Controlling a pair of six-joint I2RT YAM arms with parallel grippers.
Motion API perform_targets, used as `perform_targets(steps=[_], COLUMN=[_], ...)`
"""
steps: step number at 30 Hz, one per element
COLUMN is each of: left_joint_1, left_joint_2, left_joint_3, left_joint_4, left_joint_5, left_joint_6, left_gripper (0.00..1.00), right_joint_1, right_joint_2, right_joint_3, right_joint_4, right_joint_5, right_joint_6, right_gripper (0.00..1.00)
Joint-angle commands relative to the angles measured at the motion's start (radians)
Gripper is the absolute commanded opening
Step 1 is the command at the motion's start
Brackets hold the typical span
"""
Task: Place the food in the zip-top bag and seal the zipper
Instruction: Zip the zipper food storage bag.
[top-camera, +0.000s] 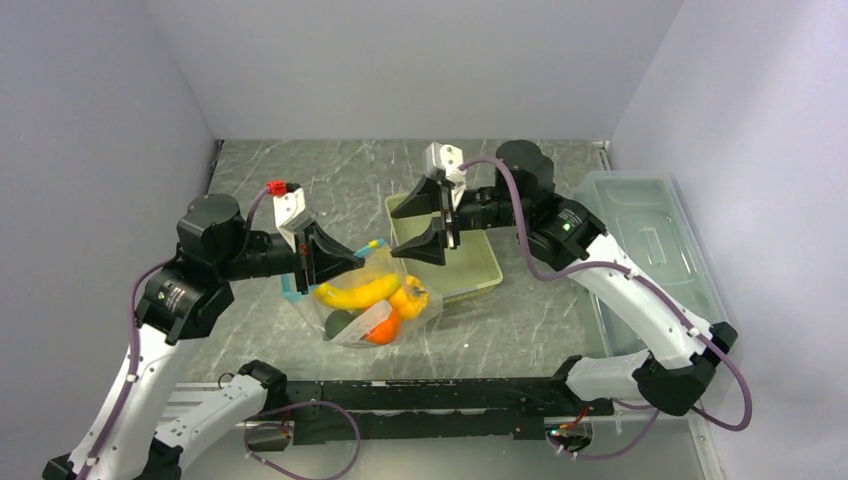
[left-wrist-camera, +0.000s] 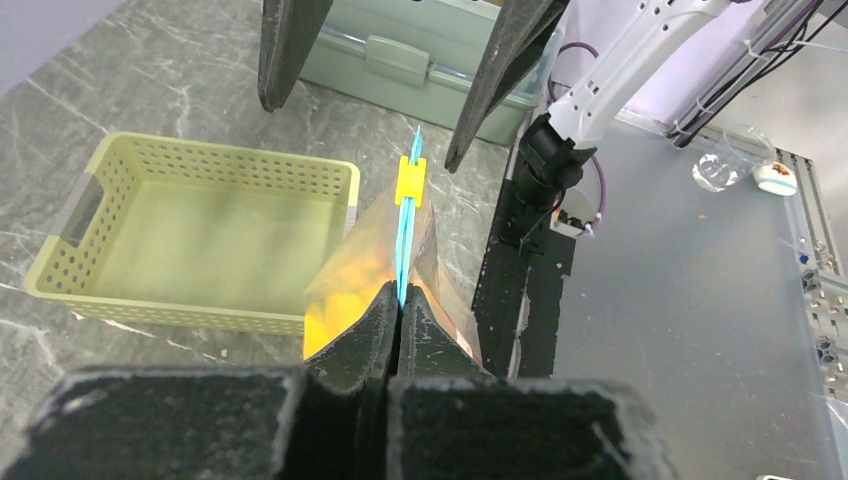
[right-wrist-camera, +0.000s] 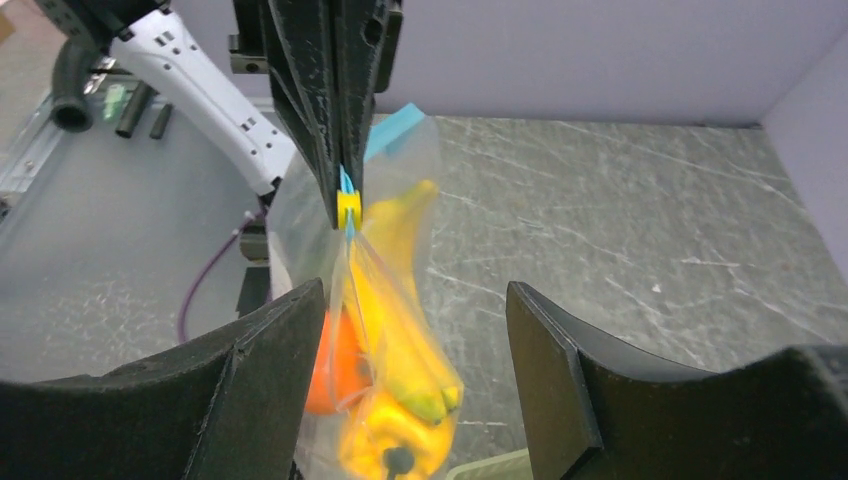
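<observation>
The zip-top bag (top-camera: 372, 300) is in the middle of the bench (top-camera: 530, 330), just in front of the pale green basket (top-camera: 480, 278). The food (top-camera: 375, 308) is inside the bag. From above you can see the yellow bananas (top-camera: 358, 293) lying across the middle. The yellow-orange pepper (top-camera: 411, 298) is on the right. The orange-red round one (top-camera: 384, 328) is at the near end, and the dark green ball (top-camera: 340, 322) sits next to it on the left.

The left tool (top-camera: 355, 262) is pressed together and is pinching the top of the bag, right on the blue zipper (left-wrist-camera: 404, 235). In the left wrist view the zipper looks like one thin blue line. It runs away from the fingers to a small yellow slider (left-wrist-camera: 410, 180) at the far end. The bag hangs down from this pinch. I cannot tell if its bottom rests on the bench.

The right tool (top-camera: 393, 236) is spread wide and holds nothing. It has one finger on each side of the slider end of the bag. In the right wrist view the bag hangs between the two fingers. It is very close to one finger, and I cannot tell if they touch. The other finger is well apart from it.

A big clear box (top-camera: 650, 235) with a lid lies at the right edge of the bench, away from the bag.
</observation>
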Motion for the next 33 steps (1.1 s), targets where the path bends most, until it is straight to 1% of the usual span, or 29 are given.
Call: perform_targets(steps=[1,8,15,18,24,27,29,33], left_joint_1=[-0.002,-0.001,-0.002,-0.002,-0.002,-0.002,-0.002,-0.002], left_joint_2=[0.01,0.019,0.019,0.009,0.012,0.012,0.013,0.011], left_joint_3=[0.043,0.037,0.043,0.038,0.04,0.04,0.041,0.038], left_joint_4=[0.017,0.014,0.008,0.014,0.013,0.015,0.016,0.019], left_joint_5=[0.052,0.059,0.055,0.049,0.062,0.06,0.059,0.059], left_joint_6=[0.02,0.022,0.021,0.022,0.021,0.021,0.021,0.021], left_gripper=[0.0,0.0,0.0,0.0,0.0,0.0,0.0,0.0], right_joint_1=[0.023,0.073,0.104,0.105,0.105,0.105,0.105,0.105], right_joint_2=[0.048,0.141,0.177,0.184,0.188,0.188,0.19,0.186], right_joint_3=[0.112,0.199,0.21,0.209,0.206,0.207,0.209,0.2], right_joint_4=[-0.13,-0.242,-0.249,-0.252,-0.237,-0.234,-0.235,-0.226], right_joint_5=[-0.094,-0.049,-0.056,-0.072,-0.093,-0.099,-0.104,-0.113], right_joint_6=[-0.072,-0.096,-0.096,-0.096,-0.087,-0.087,-0.088,-0.097], right_gripper=[0.7,0.68,0.62,0.55,0.37,0.24,0.19,0.0])
